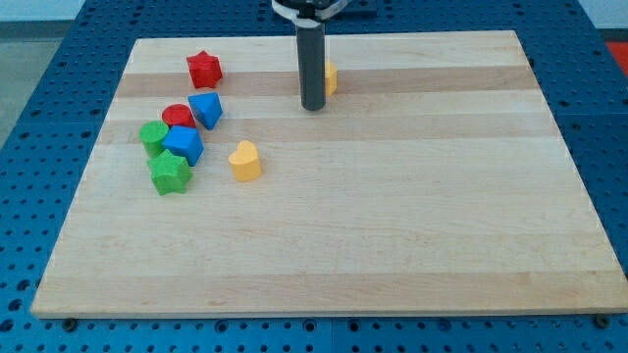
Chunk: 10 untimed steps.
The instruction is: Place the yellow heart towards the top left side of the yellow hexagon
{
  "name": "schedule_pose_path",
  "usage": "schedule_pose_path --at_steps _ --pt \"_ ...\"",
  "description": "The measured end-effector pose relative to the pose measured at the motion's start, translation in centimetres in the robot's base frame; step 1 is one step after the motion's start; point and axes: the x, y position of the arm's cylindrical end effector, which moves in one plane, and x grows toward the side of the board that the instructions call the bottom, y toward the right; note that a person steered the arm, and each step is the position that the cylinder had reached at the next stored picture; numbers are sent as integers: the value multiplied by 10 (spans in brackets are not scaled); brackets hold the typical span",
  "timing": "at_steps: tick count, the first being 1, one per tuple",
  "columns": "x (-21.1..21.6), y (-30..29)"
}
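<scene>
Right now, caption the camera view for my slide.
My tip just below-left of the yellow hexagon, yellow heart waiting farther down-left.

my tip (313, 106) just below-left of the hexagon (329, 77), rod covering part of it; heart (245, 161) well down-left of both; star (204, 70) at top left; other blocks (177, 143) clustered left of heart
</scene>
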Motion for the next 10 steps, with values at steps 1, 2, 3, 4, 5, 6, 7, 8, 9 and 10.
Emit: schedule_pose_path --at_steps 1,2,3,4,5,6,7,8,9,10 --pt "10 0" --pt "94 0" --pt "197 0" --pt "219 -44" --pt "230 -99" --pt "230 -100" --pt "180 -93" --pt "154 -87" --pt "93 -87" --pt "28 -84"
